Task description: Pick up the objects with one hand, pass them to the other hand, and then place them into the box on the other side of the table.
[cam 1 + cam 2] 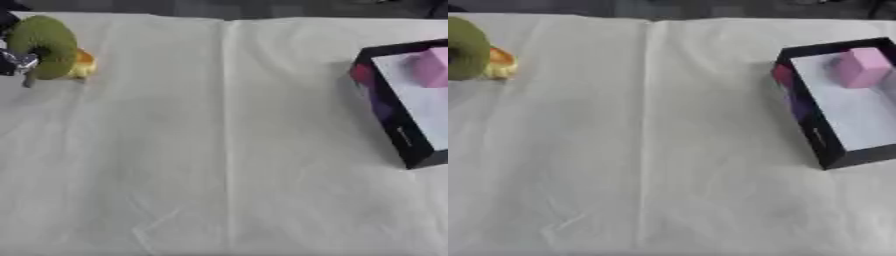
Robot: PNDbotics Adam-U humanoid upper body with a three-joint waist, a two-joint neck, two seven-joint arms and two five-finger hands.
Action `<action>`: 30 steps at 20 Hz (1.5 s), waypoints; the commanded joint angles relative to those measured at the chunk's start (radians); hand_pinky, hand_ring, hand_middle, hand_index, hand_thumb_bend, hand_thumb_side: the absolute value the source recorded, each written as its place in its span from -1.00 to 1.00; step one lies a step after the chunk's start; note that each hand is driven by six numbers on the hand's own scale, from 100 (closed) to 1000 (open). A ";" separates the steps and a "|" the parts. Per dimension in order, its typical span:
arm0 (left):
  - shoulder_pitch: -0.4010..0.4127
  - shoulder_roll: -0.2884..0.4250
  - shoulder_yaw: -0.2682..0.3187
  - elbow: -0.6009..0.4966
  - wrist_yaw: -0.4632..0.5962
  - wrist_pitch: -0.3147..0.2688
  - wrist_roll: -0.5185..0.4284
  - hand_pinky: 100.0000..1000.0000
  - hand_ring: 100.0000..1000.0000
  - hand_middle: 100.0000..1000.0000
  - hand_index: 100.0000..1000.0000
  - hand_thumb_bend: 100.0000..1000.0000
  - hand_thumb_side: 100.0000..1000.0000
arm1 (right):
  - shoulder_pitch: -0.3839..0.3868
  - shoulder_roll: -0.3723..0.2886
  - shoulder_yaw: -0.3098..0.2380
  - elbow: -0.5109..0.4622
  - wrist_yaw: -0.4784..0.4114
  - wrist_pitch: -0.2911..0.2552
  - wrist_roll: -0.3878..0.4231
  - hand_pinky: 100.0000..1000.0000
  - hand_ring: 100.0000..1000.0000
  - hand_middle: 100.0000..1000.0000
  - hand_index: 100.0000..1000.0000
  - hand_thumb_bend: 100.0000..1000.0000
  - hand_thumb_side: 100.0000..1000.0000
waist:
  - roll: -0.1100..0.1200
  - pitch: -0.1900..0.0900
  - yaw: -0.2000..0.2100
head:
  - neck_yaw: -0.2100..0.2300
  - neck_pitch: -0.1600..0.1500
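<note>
Green ring [44, 46] is held up in the air over the far-left of the table, w/ the left hand [16, 61] right against its lower left rim; a dark/silver bit of hand shows there. Yellow-orange piece [83, 64] sits just past the ring, on the side away from the hand. Ring looks soft and light, prob. grippy not slippery; best hold is round the rim, through the hole. Black box [824, 145] lies well off across the white cloth [219, 175], pink cube [861, 67] inside. Right hand out of sight.
</note>
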 commanded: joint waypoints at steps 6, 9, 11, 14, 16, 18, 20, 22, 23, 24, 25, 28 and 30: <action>-0.007 -0.061 -0.026 -0.102 0.011 0.007 0.050 0.27 0.14 -0.24 -0.18 -1.00 -0.49 | -0.124 -0.055 0.056 -0.042 0.030 0.051 0.111 0.40 0.60 0.69 0.75 -0.85 -0.75 | -0.011 -0.044 0.002 | -0.032 0.010; -0.006 -0.097 -0.046 -0.115 0.019 -0.002 0.081 0.26 0.13 -0.26 -0.18 -1.00 -0.46 | -0.160 -0.049 0.084 -0.045 0.045 0.068 0.148 0.40 0.61 0.69 0.75 -0.83 -0.74 | -0.014 -0.046 0.002 | -0.038 0.011; -0.007 -0.123 -0.059 -0.116 0.028 -0.007 0.094 0.26 0.13 -0.26 -0.18 -1.00 -0.44 | -0.182 -0.044 0.103 -0.049 0.061 0.080 0.177 0.41 0.61 0.70 0.76 -0.82 -0.74 | -0.016 -0.047 0.002 | -0.041 0.012; -0.012 -0.166 -0.072 -0.127 0.017 -0.024 0.123 0.27 0.13 -0.26 -0.17 -1.00 -0.40 | -0.219 -0.036 0.133 -0.050 0.086 0.095 0.224 0.42 0.62 0.69 0.76 -0.82 -0.72 | -0.018 -0.048 0.003 | -0.044 0.017; -0.011 -0.199 -0.078 -0.132 0.003 -0.038 0.148 0.27 0.13 -0.26 -0.17 -1.00 -0.38 | -0.244 -0.028 0.154 -0.050 0.110 0.110 0.256 0.43 0.62 0.69 0.76 -0.79 -0.72 | -0.020 -0.049 0.003 | -0.048 0.020; -0.009 -0.221 -0.083 -0.130 -0.011 -0.053 0.167 0.27 0.12 -0.27 -0.17 -1.00 -0.36 | -0.262 -0.018 0.169 -0.048 0.136 0.125 0.281 0.43 0.62 0.69 0.76 -0.78 -0.72 | -0.021 -0.049 0.002 | -0.050 0.022; -0.005 -0.256 -0.087 -0.127 -0.020 -0.065 0.187 0.26 0.11 -0.28 -0.18 -1.00 -0.32 | -0.286 -0.005 0.192 -0.048 0.158 0.136 0.311 0.44 0.62 0.69 0.76 -0.76 -0.71 | -0.023 -0.050 0.001 | -0.061 0.026; -0.001 -0.284 -0.092 -0.125 -0.031 -0.074 0.212 0.26 0.11 -0.28 -0.18 -1.00 -0.30 | -0.306 0.007 0.212 -0.048 0.179 0.146 0.337 0.44 0.62 0.69 0.76 -0.75 -0.70 | -0.026 -0.050 0.000 | -0.069 0.028; 0.001 -0.297 -0.096 -0.125 -0.035 -0.079 0.223 0.26 0.11 -0.28 -0.18 -1.00 -0.30 | -0.315 0.014 0.223 -0.048 0.188 0.151 0.351 0.44 0.62 0.70 0.76 -0.75 -0.70 | -0.027 -0.050 0.000 | -0.072 0.030; 0.003 -0.309 -0.099 -0.127 -0.038 -0.085 0.233 0.26 0.10 -0.29 -0.18 -1.00 -0.27 | -0.323 0.021 0.233 -0.049 0.197 0.156 0.363 0.45 0.62 0.70 0.76 -0.73 -0.70 | -0.029 -0.050 -0.001 | -0.076 0.031; 0.006 -0.319 -0.102 -0.127 -0.042 -0.089 0.243 0.26 0.10 -0.29 -0.18 -1.00 -0.27 | -0.330 0.028 0.242 -0.050 0.207 0.161 0.375 0.45 0.62 0.70 0.76 -0.73 -0.69 | -0.030 -0.051 -0.002 | -0.078 0.032; 0.007 -0.343 -0.108 -0.131 -0.056 -0.105 0.267 0.26 0.10 -0.29 -0.18 -1.00 -0.24 | -0.348 0.045 0.264 -0.050 0.232 0.174 0.406 0.45 0.63 0.70 0.76 -0.71 -0.68 | -0.032 -0.051 -0.003 | -0.086 0.032; 0.008 -0.359 -0.112 -0.131 -0.069 -0.115 0.279 0.26 0.10 -0.29 -0.18 -1.00 -0.24 | -0.361 0.057 0.278 -0.050 0.247 0.181 0.425 0.46 0.63 0.71 0.76 -0.70 -0.68 | -0.033 -0.051 -0.002 | -0.091 0.032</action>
